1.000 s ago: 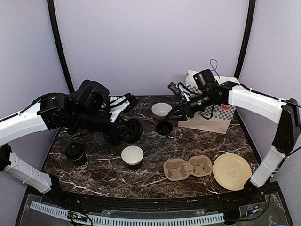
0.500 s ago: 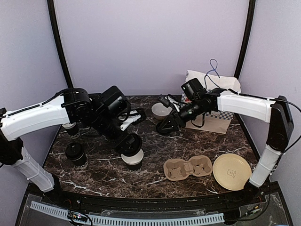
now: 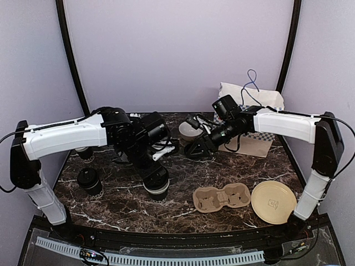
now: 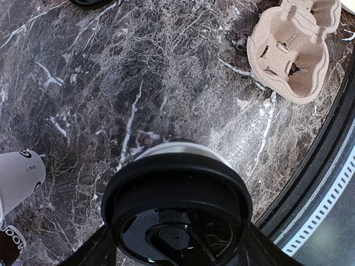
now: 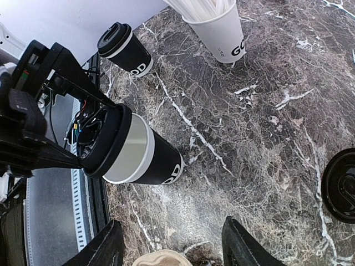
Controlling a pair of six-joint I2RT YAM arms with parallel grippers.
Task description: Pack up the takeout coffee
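Left gripper (image 4: pixel 175 244) clasps a lid (image 4: pixel 177 205) atop the near-centre cup (image 5: pixel 158 163), with the cardboard carrier (image 3: pixel 222 198) just right. Right gripper (image 5: pixel 172 227), fingers wide and empty, hovers near a loose lid (image 5: pixel 341 188), with the paper bag (image 3: pixel 255 145) at far right.

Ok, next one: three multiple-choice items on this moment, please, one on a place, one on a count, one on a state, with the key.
1. Where is the cardboard carrier? A) between the front cup and the tan plate; B) stacked on the plate; C) in the right jaws.
2. How many black cups stand on the table? A) one; B) three; C) four.
3. How are the right jaws? A) shut on a lid; B) open, empty; C) shut on the carrier.

1 A: the top view shows it lying between them.
2 B: the front cup, where the left jaws hold a lid, a lidded cup at the left, and another behind it.
3 B: in the right wrist view they stand apart, nothing between.
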